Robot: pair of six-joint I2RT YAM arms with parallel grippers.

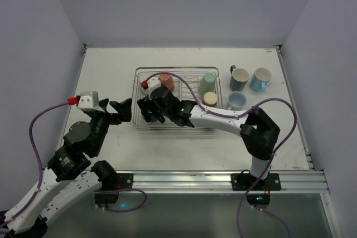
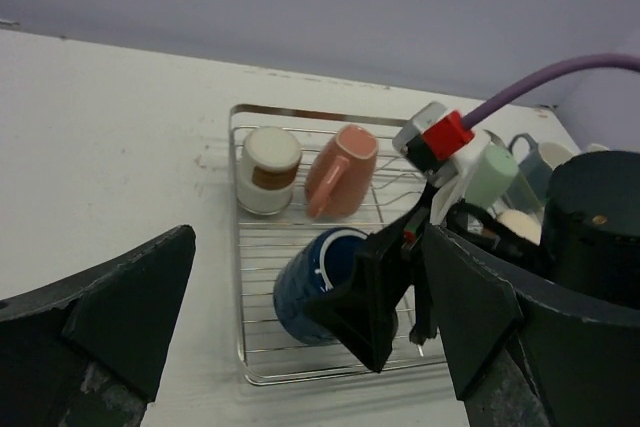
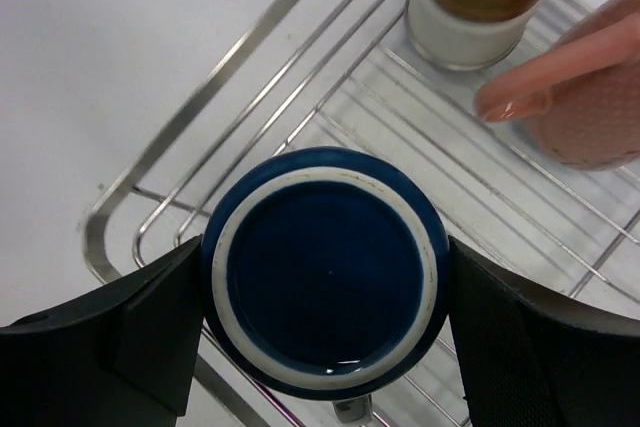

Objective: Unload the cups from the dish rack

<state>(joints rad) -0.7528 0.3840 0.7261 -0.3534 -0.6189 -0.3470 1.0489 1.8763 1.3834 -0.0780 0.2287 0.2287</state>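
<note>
The chrome wire dish rack (image 1: 192, 128) sits mid-table. My right gripper (image 1: 149, 110) reaches into its near-left corner and is shut on a navy cup (image 3: 325, 272), base up and tilted, with a finger on each side; the cup also shows in the left wrist view (image 2: 305, 292). A brown-and-cream cup (image 2: 268, 169) and a salmon pink cup (image 2: 342, 172) stand in the far-left corner. A mint green cup (image 1: 209, 82) and a cream cup (image 1: 210, 99) sit on the right side. My left gripper (image 1: 121, 111) is open and empty, just left of the rack.
Three mugs stand on the table right of the rack: a grey one (image 1: 240, 76), a light blue one (image 1: 260, 79) and a pale blue one (image 1: 236, 101). The right arm lies across the rack's near side. Walls close in the table on three sides.
</note>
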